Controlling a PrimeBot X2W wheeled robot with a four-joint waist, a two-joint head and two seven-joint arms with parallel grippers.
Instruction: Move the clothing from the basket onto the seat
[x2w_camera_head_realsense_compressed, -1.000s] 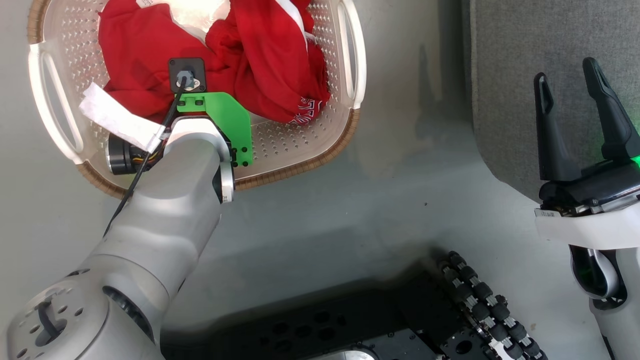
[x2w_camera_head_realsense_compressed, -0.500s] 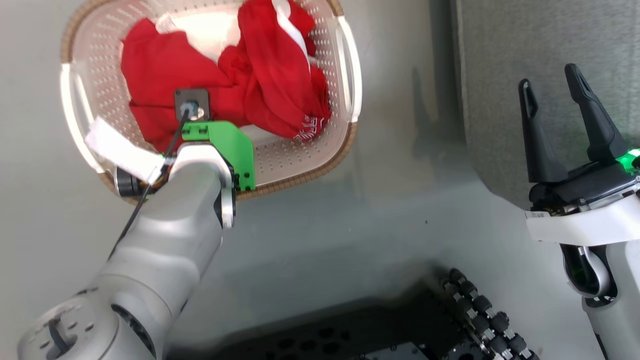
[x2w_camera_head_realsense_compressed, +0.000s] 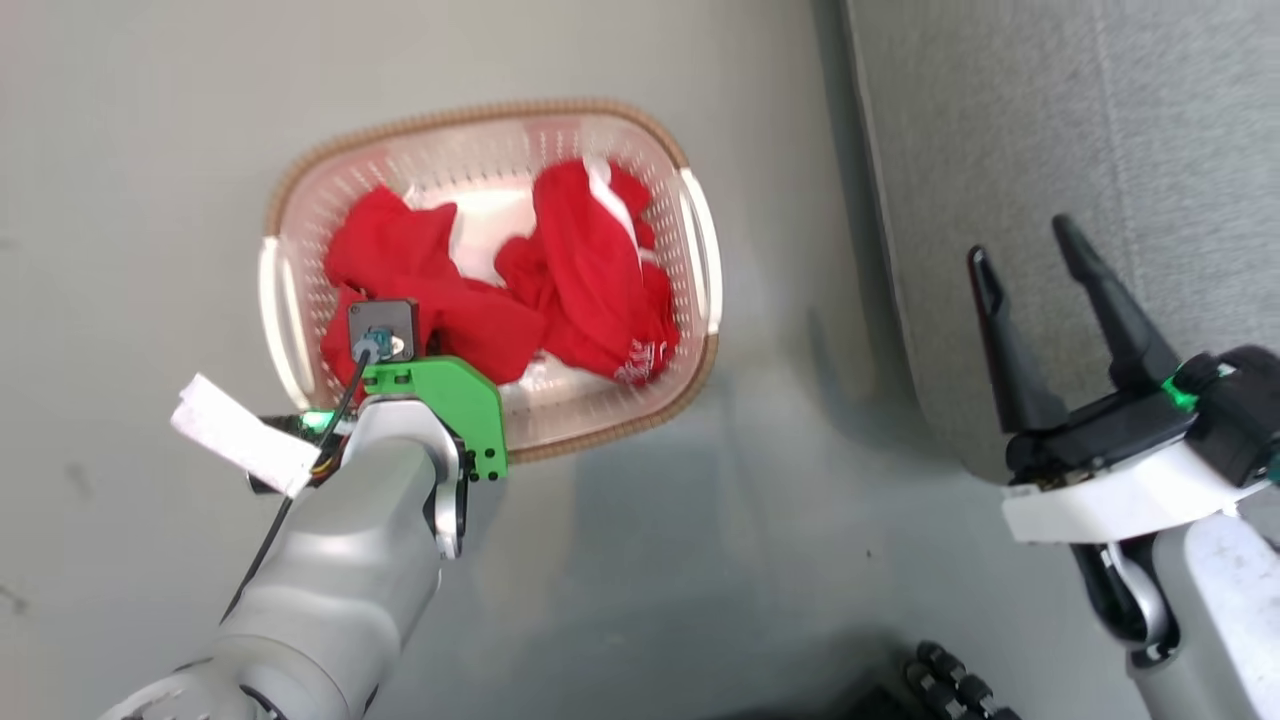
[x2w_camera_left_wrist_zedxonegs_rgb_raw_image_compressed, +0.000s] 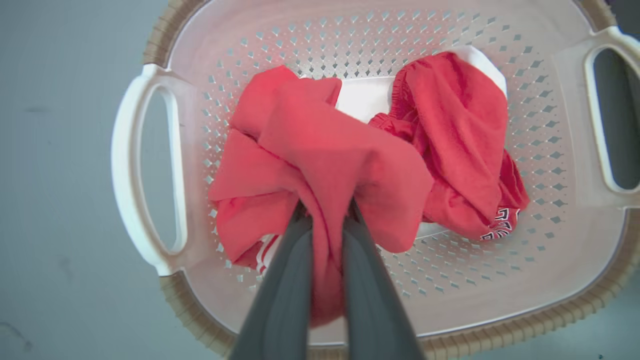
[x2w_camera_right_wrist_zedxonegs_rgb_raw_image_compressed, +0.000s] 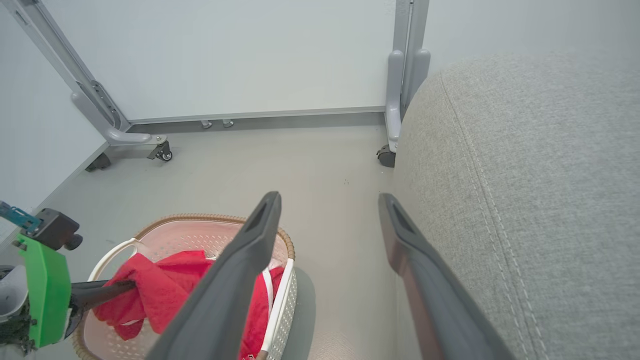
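The cream perforated basket (x2w_camera_head_realsense_compressed: 480, 112) (x2w_camera_left_wrist_zedxonegs_rgb_raw_image_compressed: 165, 100) (x2w_camera_right_wrist_zedxonegs_rgb_raw_image_compressed: 200, 218) stands on the floor, left of the grey seat (x2w_camera_head_realsense_compressed: 1100, 120) (x2w_camera_right_wrist_zedxonegs_rgb_raw_image_compressed: 525, 200). Two red garments lie in it. My left gripper (x2w_camera_left_wrist_zedxonegs_rgb_raw_image_compressed: 327, 215) is shut on the left garment (x2w_camera_head_realsense_compressed: 400, 250) (x2w_camera_left_wrist_zedxonegs_rgb_raw_image_compressed: 320, 150), whose fabric bunches up between the fingers and rises above the basket floor. The right garment (x2w_camera_head_realsense_compressed: 590, 280) (x2w_camera_left_wrist_zedxonegs_rgb_raw_image_compressed: 460, 130), with white trim and lettering, lies loose beside it. My right gripper (x2w_camera_head_realsense_compressed: 1018, 240) (x2w_camera_right_wrist_zedxonegs_rgb_raw_image_compressed: 330, 199) stands open and empty by the seat's near edge.
The grey floor (x2w_camera_head_realsense_compressed: 700, 560) runs between basket and seat. In the right wrist view, a white panel on a grey wheeled frame (x2w_camera_right_wrist_zedxonegs_rgb_raw_image_compressed: 400, 100) stands behind, with castors (x2w_camera_right_wrist_zedxonegs_rgb_raw_image_compressed: 162, 154) on the floor. My dark base (x2w_camera_head_realsense_compressed: 950, 680) shows at the bottom edge.
The head camera has moved, so basket and seat sit lower and smaller in the picture. My left gripper has closed on the left garment, which now stands more bunched. The right gripper stays open.
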